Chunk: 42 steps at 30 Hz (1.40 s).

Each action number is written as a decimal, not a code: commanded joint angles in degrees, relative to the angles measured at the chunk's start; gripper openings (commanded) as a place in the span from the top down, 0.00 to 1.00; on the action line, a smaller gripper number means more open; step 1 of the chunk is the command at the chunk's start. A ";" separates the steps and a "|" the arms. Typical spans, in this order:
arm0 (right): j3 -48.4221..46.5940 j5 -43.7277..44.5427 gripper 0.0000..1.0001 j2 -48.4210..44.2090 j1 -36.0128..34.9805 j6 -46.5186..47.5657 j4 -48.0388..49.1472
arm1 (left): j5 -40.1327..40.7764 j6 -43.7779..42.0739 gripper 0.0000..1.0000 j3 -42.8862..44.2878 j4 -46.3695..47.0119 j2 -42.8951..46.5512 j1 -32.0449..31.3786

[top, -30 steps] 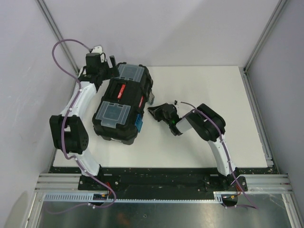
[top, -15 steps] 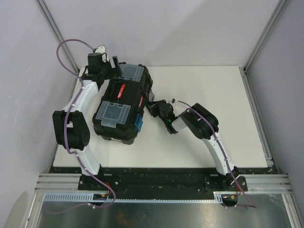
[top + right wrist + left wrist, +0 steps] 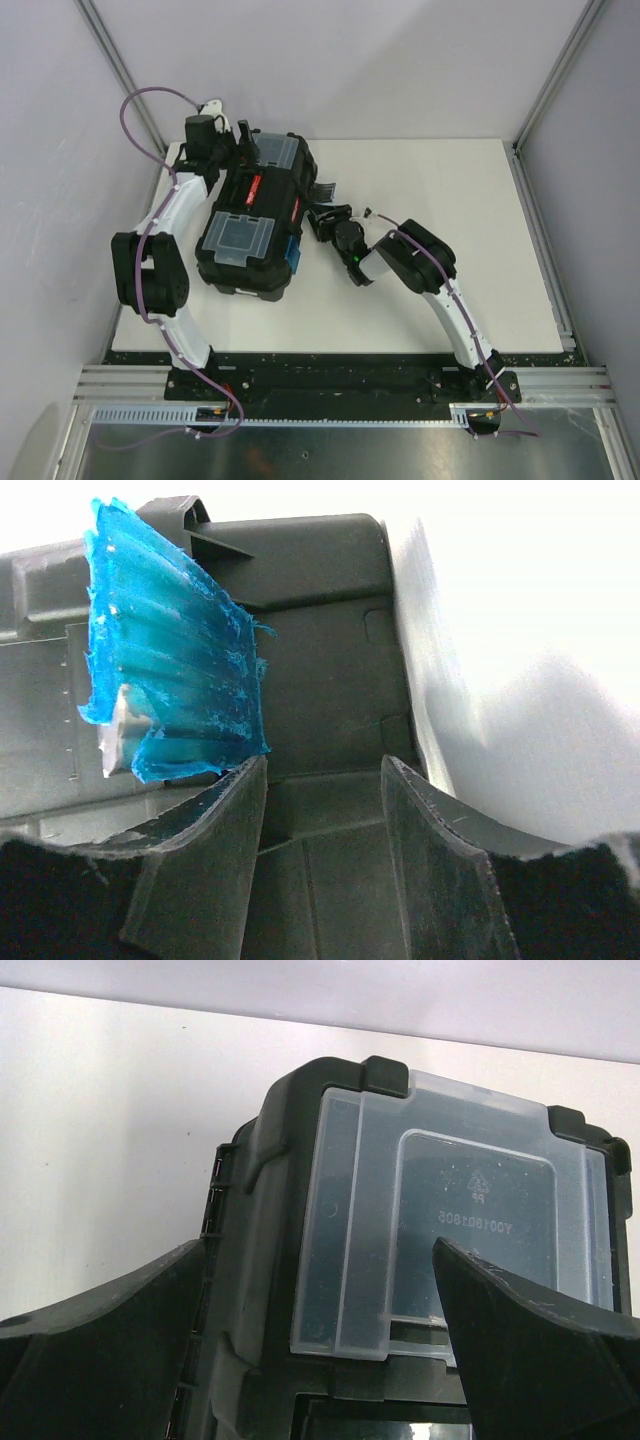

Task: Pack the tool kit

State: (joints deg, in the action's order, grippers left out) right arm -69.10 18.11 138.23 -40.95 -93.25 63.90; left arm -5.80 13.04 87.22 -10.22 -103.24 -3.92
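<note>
Where one toolbox (image 3: pixel 262 205) sits, two clear lid compartments (image 3: pixel 237 238) show.

Probably a robotics lab cell: a white table (image 3: pixel 440 190) walled by grey panels (image 3: pixel 350 60) and aluminium posts (image 3: pixel 558 75).

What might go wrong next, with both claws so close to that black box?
The right gripper stands open beside the blue latch, not around it, so it may miss or snag it. The left gripper straddles the side edge at the far end of the toolbox; a push there might slide the whole box.
</note>
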 commanded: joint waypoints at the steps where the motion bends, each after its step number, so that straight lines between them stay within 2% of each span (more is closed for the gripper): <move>1: 2.15 4.78 0.42 1.57 1.98 -3.33 3.03 | -1.25 -1.72 0.02 -2.81 -3.80 0.08 -0.18; 16: 1.68 1.30 0.43 2.25 5.24 7.14 13.27 | -2.14 -1.66 0.02 -3.53 -3.67 -0.56 -0.31; 26: -7.37 -6.25 0.41 8.12 5.89 7.37 21.98 | -2.17 -1.87 0.03 -3.94 -3.71 -0.34 -0.30; 35: -9.07 -6.31 0.23 8.52 4.81 6.29 27.20 | -2.16 -1.79 0.04 -4.85 -3.68 -0.33 -0.41; 42: -13.37 -8.55 0.22 10.32 4.54 5.05 27.47 | -1.95 -2.08 0.04 -4.95 -3.70 -0.20 -0.39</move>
State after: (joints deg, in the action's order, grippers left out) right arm -78.89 12.53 146.85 -35.44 -88.09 76.69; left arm -7.94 13.23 85.06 -6.46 -103.07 -3.90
